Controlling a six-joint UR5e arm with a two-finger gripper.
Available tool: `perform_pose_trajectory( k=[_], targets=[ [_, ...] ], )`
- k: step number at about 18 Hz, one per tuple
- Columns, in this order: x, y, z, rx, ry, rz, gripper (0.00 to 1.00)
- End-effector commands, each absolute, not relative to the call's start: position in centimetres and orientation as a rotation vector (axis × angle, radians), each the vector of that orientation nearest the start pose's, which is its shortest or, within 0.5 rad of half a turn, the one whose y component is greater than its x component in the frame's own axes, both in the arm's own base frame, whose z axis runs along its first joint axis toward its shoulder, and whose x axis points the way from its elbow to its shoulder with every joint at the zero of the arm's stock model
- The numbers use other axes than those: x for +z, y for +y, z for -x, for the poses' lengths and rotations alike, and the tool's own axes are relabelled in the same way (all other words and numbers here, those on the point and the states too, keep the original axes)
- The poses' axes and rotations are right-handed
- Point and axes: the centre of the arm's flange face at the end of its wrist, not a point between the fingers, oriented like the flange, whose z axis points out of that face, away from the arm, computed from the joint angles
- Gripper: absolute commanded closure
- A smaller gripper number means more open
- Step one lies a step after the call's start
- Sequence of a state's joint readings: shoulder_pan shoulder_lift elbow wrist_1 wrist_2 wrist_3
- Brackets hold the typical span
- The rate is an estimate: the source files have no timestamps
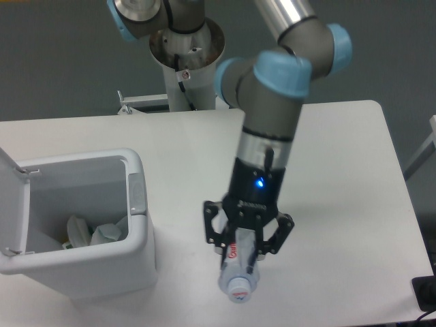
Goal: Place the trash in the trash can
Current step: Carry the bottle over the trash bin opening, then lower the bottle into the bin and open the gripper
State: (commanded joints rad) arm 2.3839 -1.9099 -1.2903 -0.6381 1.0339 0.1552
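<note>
Claw fingers are clamped on the crushed bottle, held with its cap toward the camera above the surface so it can be carried. To its left, the trash can is kept open, lid flipped back, white wrapper already lying inside.

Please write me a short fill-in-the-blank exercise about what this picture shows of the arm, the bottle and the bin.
1. The tool is shut on the clear plastic ____, whose cap end points toward the camera.
2. The trash can stands with its flip lid ____.
3. Inside the trash can lies a crumpled white ____.
4. In the picture, the trash can is to the ____ of the tool.

Missing words: bottle; open; wrapper; left
</note>
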Motion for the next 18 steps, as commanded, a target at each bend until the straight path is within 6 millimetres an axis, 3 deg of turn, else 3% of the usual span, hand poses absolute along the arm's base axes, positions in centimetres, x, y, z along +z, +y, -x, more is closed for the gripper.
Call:
perform_pose_trajectory(
  k=[3, 6, 12, 16, 17, 18],
  targets=[
    [59.9, 59.1, 32.8, -0.049, -0.396, 2.067, 0.57],
    [60.9, 59.0, 29.9, -0.062, -0.36, 2.066, 0.57],
    [57.5, 63.1, 21.1, -0.177, -0.221, 2.141, 0.57],
    [54.9, 64.2, 18.4, -0.225, -0.188, 2.186, 0.55],
    [54.4, 64.3, 18.2, -0.231, -0.187, 2.193, 0.5],
    [54.0, 64.2, 18.2, -0.235, -0.19, 2.2, 0.33]
  ],
)
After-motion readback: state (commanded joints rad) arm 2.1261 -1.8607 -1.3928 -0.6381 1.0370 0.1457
